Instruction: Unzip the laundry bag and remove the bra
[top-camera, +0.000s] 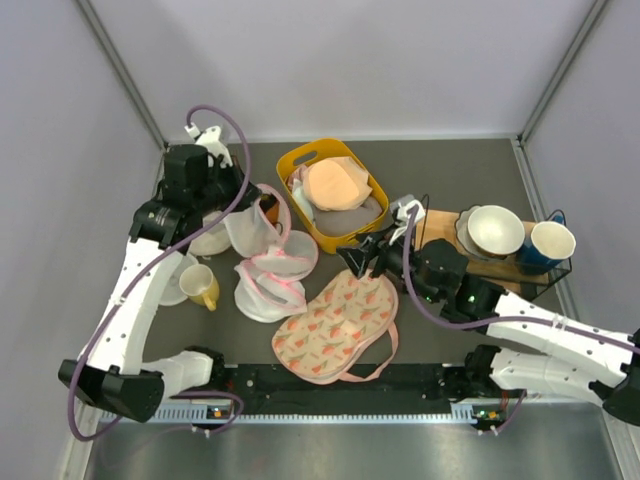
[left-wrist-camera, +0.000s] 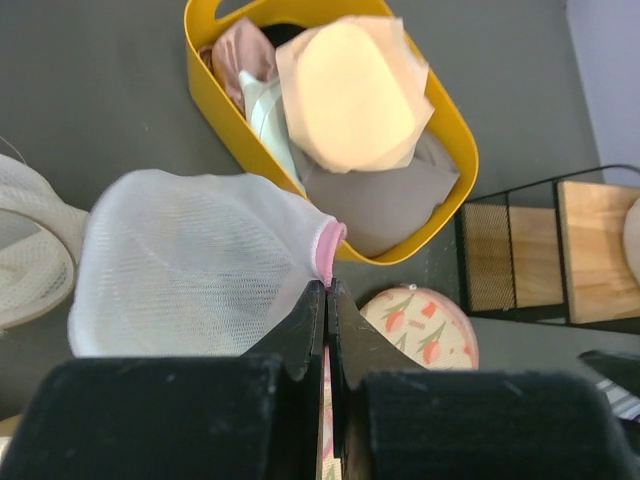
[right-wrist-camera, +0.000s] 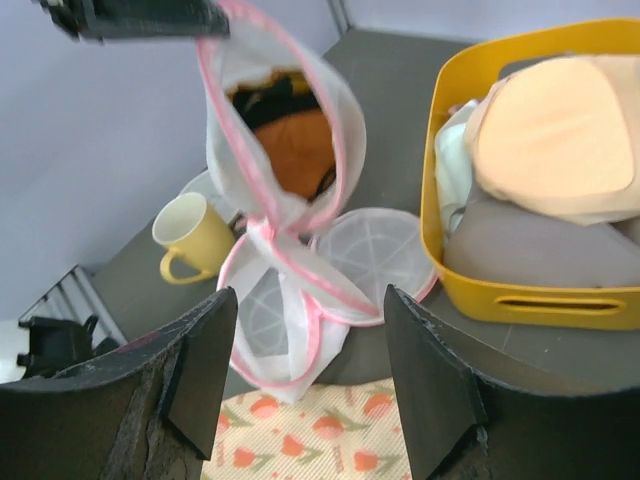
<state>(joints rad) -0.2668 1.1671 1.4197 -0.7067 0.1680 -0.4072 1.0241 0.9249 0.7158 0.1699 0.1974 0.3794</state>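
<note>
Dark grey table (top-camera: 450, 165) carries the clutter, and over it hangs the white see-through mesh laundry bag with pink zipper edging (right-wrist-camera: 372, 245). One dome is lifted with its mouth gaping toward the right wrist camera, while the other lobes trail on the table between the yellow plastic basket (right-wrist-camera: 520, 300) and the cream pouch with red flower print (top-camera: 335, 325). All the lifted weight hangs from the left fingers (left-wrist-camera: 305, 330), pressed together on a thin fold of that pink edging, so a tug could well slip the fold free and drop the bag. The burnt-orange bra with darker brown parts (right-wrist-camera: 295, 150) sits inside the raised dome. The right fingers (right-wrist-camera: 205, 370), spread apart and empty, face it from a little way off. Reaching in, they might pinch mesh along with fabric, or a strap might snag the zipper and drag the whole bag. The trailing lobes lie near the yellow mug (right-wrist-camera: 185, 235), which a hard pull could tip. Most of the bra lies behind mesh, so its straps and cups cannot be sorted. The left fingers are cut off at the top edge of the right wrist view. The zipper pull cannot be found, so how far the zip has run is unclear.
</note>
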